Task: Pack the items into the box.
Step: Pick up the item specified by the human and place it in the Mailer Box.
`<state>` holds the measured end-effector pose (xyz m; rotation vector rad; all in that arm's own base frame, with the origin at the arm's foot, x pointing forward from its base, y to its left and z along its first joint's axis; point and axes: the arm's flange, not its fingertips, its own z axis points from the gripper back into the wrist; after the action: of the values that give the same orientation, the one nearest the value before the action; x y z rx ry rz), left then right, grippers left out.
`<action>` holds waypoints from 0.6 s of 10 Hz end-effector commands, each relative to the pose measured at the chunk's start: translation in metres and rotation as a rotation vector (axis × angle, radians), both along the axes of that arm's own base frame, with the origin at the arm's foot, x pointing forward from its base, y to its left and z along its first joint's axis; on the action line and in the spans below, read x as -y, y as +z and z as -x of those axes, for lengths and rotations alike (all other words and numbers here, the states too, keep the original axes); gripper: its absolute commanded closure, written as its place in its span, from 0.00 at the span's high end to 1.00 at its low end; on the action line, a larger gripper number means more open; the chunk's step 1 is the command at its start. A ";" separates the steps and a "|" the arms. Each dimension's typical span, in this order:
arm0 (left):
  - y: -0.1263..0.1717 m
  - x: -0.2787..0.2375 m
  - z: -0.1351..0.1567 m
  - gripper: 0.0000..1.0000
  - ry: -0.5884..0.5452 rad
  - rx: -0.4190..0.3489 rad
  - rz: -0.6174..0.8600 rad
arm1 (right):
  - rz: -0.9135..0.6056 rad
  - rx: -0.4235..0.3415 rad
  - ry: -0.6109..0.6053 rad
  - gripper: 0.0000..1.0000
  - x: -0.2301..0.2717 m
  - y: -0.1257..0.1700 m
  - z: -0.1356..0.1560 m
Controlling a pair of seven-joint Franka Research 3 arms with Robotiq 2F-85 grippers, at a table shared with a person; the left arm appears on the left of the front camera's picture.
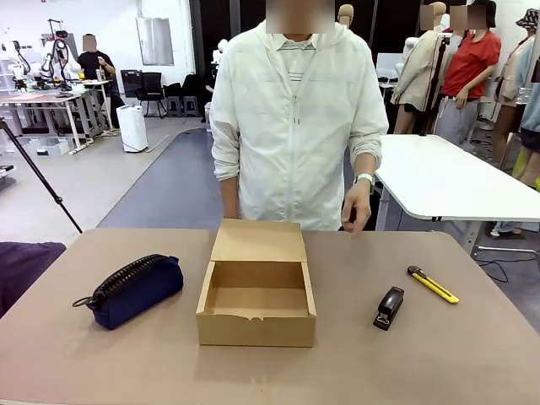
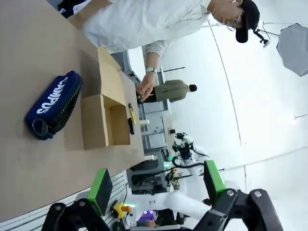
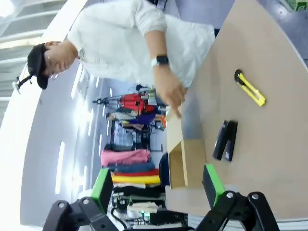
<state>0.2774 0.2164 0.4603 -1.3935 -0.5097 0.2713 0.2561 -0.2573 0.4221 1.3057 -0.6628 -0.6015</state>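
**Box open and empty, both items yet to be packed**

A brown cardboard box (image 1: 256, 327) sits open in the middle of the table (image 1: 439, 363). Its flap lid is folded back toward the person standing at the far side, and its inside is bare. The navy zip pouch (image 1: 135, 289) lies on the tabletop to the robot's left of the box, near it but not touching, with its metal ring turned toward the table's left end. The small black stapler (image 1: 389, 307) lies to the robot's right of the box, also apart from it. A yellow-and-black utility knife (image 1: 433, 284) lies just beyond the stapler, farther right. The person's hand (image 1: 357, 207) hangs near the table's far edge, to the right of the lid, and holds nothing.

The left gripper (image 2: 157, 185) hovers well off the table with its jaws spread wide and nothing between the green pads. The pouch and box lie ahead of it. The right gripper (image 3: 158, 186) is likewise wide apart and empty, looking toward the stapler, the knife and the box.

The task appears to be at its very start, with neither item in the box or in a grip. The pouch and the stapler each have to be picked up and set inside. The pouch lies on the left arm's side of the box and the stapler on the right arm's.
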 end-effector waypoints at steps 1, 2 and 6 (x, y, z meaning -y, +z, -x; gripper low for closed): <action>0.032 0.027 -0.006 1.00 -0.083 0.035 -0.065 | 0.007 0.005 0.061 1.00 -0.007 0.011 0.007; 0.032 0.027 -0.006 1.00 -0.083 0.035 -0.065 | 0.007 0.005 0.061 1.00 -0.007 0.011 0.007; 0.032 0.027 -0.006 1.00 -0.083 0.035 -0.065 | 0.007 0.005 0.061 1.00 -0.007 0.011 0.007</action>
<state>0.2831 0.1871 0.4909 -1.3339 -0.4662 0.1696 0.2499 -0.2480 0.4309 1.3212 -0.6159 -0.5638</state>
